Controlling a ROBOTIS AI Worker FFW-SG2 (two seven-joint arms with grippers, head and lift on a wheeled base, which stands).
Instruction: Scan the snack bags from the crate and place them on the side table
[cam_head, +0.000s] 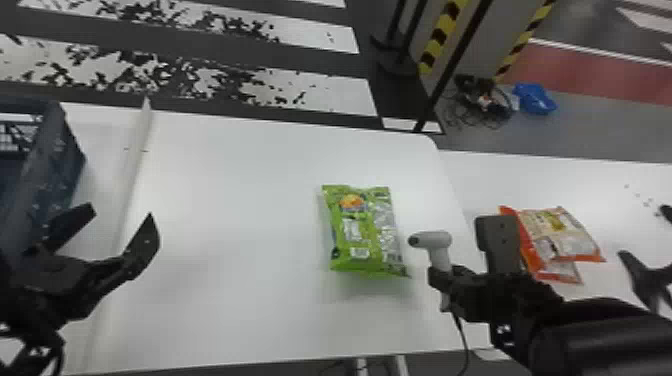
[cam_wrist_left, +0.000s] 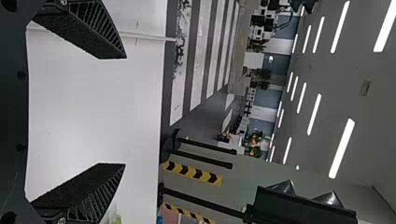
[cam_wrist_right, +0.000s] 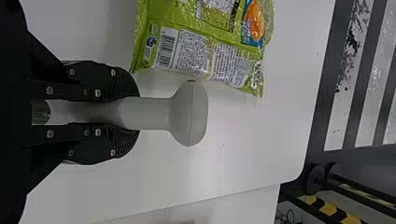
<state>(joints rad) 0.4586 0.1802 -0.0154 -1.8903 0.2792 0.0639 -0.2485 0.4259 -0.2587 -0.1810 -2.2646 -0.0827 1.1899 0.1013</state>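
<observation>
My left gripper (cam_head: 120, 225) stands open over the left part of the white table (cam_head: 240, 200), beside the dark crate (cam_head: 60, 170); in the left wrist view the left gripper (cam_wrist_left: 119, 111) has nothing between its fingers. My right gripper (cam_head: 444, 282) is shut on the grey-white handheld scanner (cam_head: 434, 241), just right of a green snack bag (cam_head: 357, 230) lying flat. In the right wrist view, the right gripper (cam_wrist_right: 133, 113) grips the handle of the scanner (cam_wrist_right: 189, 113), whose head is close to the green bag's (cam_wrist_right: 201, 46) printed, barcoded side. Orange-and-white snack bags (cam_head: 560, 232) overlap on the side table (cam_head: 480, 175).
A raised ridge (cam_head: 135, 160) crosses the table beside the crate. The scanner's cable (cam_head: 464, 335) hangs at the near edge. Black forked objects (cam_head: 645, 280) stand at the far right. Striped posts (cam_head: 440, 35) and a blue bag (cam_head: 535, 99) are on the floor beyond.
</observation>
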